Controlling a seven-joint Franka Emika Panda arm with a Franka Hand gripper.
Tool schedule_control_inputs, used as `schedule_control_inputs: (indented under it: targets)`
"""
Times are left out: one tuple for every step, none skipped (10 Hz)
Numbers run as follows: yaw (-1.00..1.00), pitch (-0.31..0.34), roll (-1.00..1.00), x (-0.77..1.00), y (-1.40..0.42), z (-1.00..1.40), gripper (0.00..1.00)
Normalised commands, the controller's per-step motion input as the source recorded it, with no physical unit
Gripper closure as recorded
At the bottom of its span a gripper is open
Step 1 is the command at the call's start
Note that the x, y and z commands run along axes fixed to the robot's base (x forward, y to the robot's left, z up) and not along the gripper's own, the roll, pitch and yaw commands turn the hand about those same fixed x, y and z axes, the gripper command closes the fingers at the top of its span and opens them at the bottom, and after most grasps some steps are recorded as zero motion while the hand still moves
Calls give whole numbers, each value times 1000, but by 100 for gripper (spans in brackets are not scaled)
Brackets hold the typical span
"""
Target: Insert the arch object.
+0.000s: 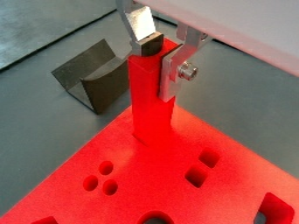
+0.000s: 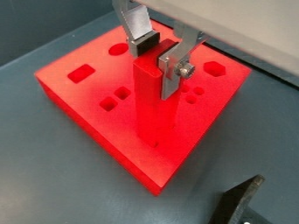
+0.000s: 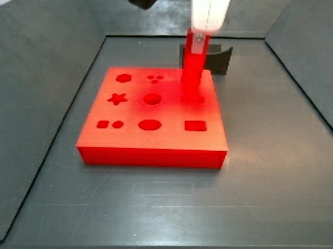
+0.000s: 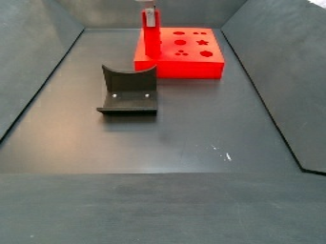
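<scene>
The gripper [image 1: 159, 68] grips the red pole [image 1: 152, 109] standing on the red board [image 1: 152, 175]. No arch object shows, only the fixture [image 3: 219, 60] at the board's one o'clock, and the pole's insertion looks done or nearly done

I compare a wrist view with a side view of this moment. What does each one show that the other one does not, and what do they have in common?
Only a wrist view: the gripper close up, its silver fingers flanking the top of the red pole; whether they squeeze it is unclear. Only a side view: the whole red board with all its holes, and the bare floor around the fixture. Both: the pole upright on the board, and the fixture near the board.
</scene>
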Motion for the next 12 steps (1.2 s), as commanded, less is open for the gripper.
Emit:
schedule_control_inputs:
  targets:
    - [-49,-149,91,0,0,-931,100]
    - [-43,-136,69,0,-3,-994,100]
    - [-49,-164,41,0,-43,-940,100]
    - [-49,-184,36,0,0,-871,100]
    - [-57,-197,0,46,94,-760,100]
    - [-106,-216,-80,-80,137,-734,100]
    - [-86,-206,-114,-266,149,-746,100]
    - [0,-191,-179,-277,194,-683,100]
    - [9,-194,-260,-214,323,-560,100]
    - [117,-119,-359,-191,443,-454,100]
    - [211,29,-310,-109,171,-523,100]
    - [160,36,-320,-163,37,-486,100]
